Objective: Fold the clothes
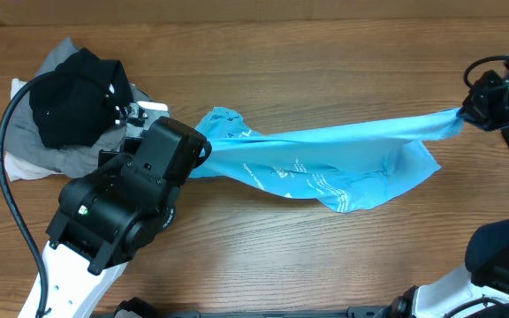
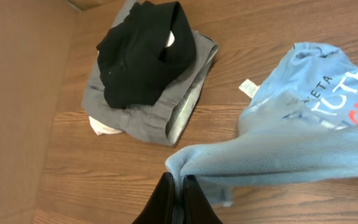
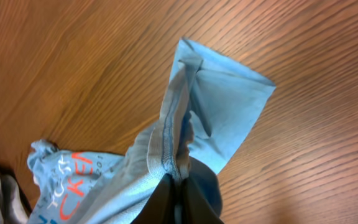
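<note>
T-shirt is pinched at both ends. The left gripper has its jaws clamped tight on a rolled edge of blue cloth at the T-shirt's left end, and from there the cloth runs away to the right. The right gripper is likewise closed hard on a bunched seam at the far right end, with a flap standing up past its fingers. Which hem or sleeve each one holds I cannot tell.

Between the two grips the T-shirt spans as one long band. Its long axis runs left to right over the table and slants slightly toward the far side at the right. The upper edge looks taut. The lower part sags in a loose belly onto the wood, mostly toward the right half.

The pile of black, grey and white clothes lies to the left, behind the left arm and apart from the T-shirt.

Since each arm holds its own end, neither is nearer. The next move likely calls for both to travel together, crosswise to that axis, to spread the belly flat.
</note>
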